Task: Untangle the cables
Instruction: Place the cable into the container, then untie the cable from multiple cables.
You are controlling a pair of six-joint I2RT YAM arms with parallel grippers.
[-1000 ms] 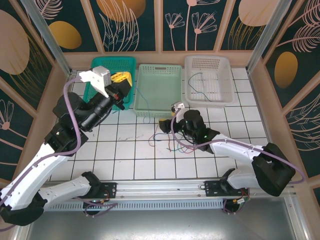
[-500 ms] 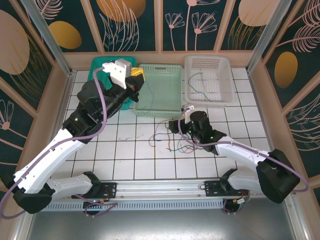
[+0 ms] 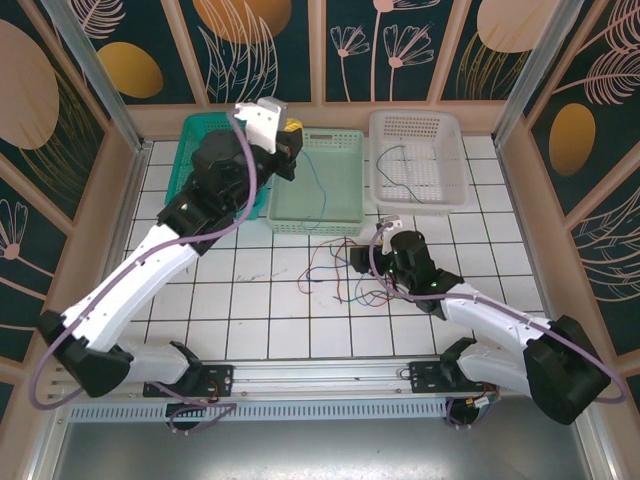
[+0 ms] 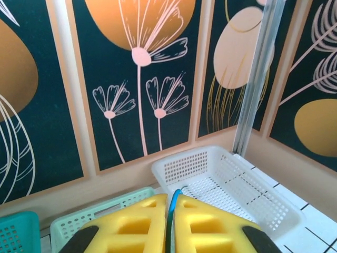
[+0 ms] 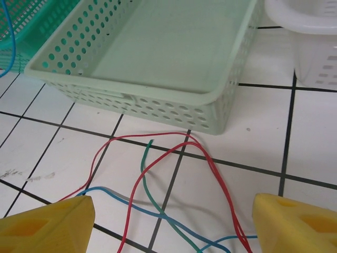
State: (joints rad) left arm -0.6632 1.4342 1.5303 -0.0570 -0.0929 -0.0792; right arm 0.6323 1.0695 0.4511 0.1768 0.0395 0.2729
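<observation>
Thin loose cables [image 5: 142, 161], red, green and blue, lie tangled on the white tiled bench [image 5: 52, 137] just ahead of the right claw [image 5: 171, 211], whose fingers are spread apart. The left claw [image 4: 171, 211], clamped on one blue cable [image 4: 175, 193], has swung from the teal plastic basket [image 3: 200, 130] to above the pale green plastic basket [image 3: 322, 134]. With the white plastic basket [image 3: 415, 119], that makes three.

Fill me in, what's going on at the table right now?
The left gripper is shut on a blue cable and holds it high, with the strand hanging over the mint basket. The right gripper hovers open, low over the tangle of red, green and blue cables on the tiles in front of that basket. One thin cable lies in the white basket.
</observation>
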